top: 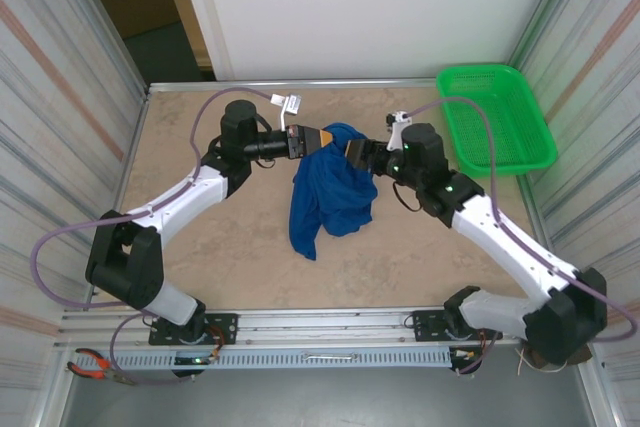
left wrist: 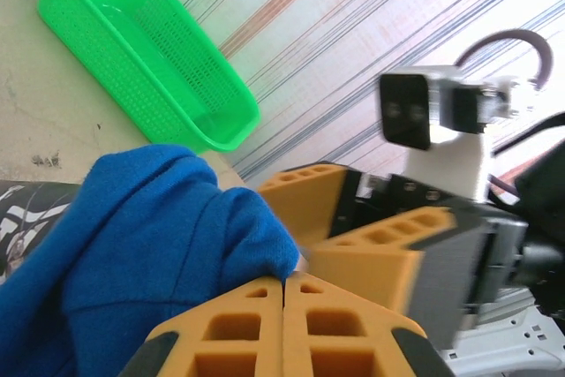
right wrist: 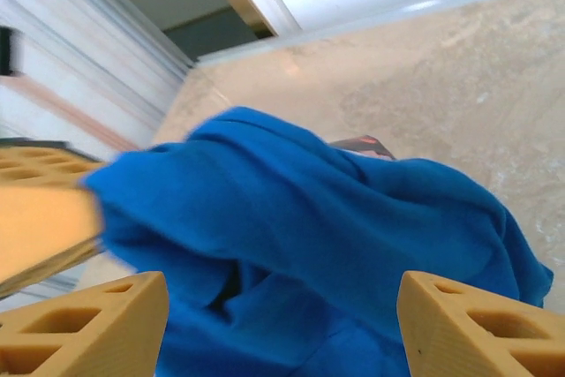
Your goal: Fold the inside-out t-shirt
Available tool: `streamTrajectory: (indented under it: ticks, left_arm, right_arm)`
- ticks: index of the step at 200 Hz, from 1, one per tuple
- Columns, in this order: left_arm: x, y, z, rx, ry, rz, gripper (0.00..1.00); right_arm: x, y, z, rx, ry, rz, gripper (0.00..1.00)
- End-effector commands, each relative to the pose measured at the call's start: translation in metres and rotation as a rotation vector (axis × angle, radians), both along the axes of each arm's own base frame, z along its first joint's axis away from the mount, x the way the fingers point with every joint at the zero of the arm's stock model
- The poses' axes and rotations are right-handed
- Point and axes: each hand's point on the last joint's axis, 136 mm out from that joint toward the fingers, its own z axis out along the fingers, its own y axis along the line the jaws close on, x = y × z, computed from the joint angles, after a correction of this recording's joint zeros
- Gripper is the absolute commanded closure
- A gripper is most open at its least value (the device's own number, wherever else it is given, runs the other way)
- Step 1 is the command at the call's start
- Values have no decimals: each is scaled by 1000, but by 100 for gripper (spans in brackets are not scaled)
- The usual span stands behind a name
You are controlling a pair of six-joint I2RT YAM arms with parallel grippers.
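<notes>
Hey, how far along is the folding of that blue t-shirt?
Nothing folded yet: the royal-blue cotton t-shirt hangs bunched between the arms. In hand: left gripper shut on its top; right gripper open, close to it. Left: spreading flat, every fold.

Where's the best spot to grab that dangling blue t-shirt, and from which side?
Grip the bunched top fold of the royal-blue soft cotton t-shirt, right beside where the shut left end effector pinches it. Come from the right: the open right end effector faces that ridge, and the cloth below hangs loose.
</notes>
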Motion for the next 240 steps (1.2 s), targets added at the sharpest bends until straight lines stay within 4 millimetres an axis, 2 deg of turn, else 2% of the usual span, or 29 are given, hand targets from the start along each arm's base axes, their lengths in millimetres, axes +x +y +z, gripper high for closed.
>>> streamTrajectory:
  ticks: [1,25,34,37,50,65,96,125,146,161,175,194,218,240]
  left_arm:
    - [-7,-1,29,-38,-55,-34,100]
    - [-11,-3,30,-40,-56,-53,100]
    - [-10,-2,28,-37,-49,-51,100]
    - [-10,-2,27,-36,-47,-50,100]
    - [-5,2,22,-36,-35,-34,100]
    - [4,8,14,-34,-16,-13,100]
    - [28,22,0,-24,15,29,100]
    - [55,32,-11,-11,49,72,100]
    - [72,38,-14,6,57,116,68]
    - [76,45,-14,7,55,154,57]
    - [69,50,-13,19,41,189,50]
    - [46,51,-14,101,-30,239,48]
    - [-1,30,-16,276,-214,252,46]
    - [-24,13,-21,364,-332,273,46]
  right_arm:
    - [13,9,-5,-65,-11,4,32]
    - [35,12,-6,-91,-34,-6,35]
    - [40,12,-2,-83,-47,8,41]
    - [42,12,0,-78,-53,12,45]
    - [46,11,9,-38,-63,43,74]
    - [42,9,18,-3,-64,91,100]
    - [21,-2,42,69,-83,131,100]
    - [-4,-3,69,176,-119,215,100]
    - [-11,-4,80,251,-137,246,100]
    - [-8,-7,79,283,-129,238,100]
    - [-5,-9,76,308,-118,231,100]
    - [0,-10,72,332,-100,224,100]
    - [2,-8,68,337,-85,221,100]
    - [4,-8,65,337,-74,212,100]
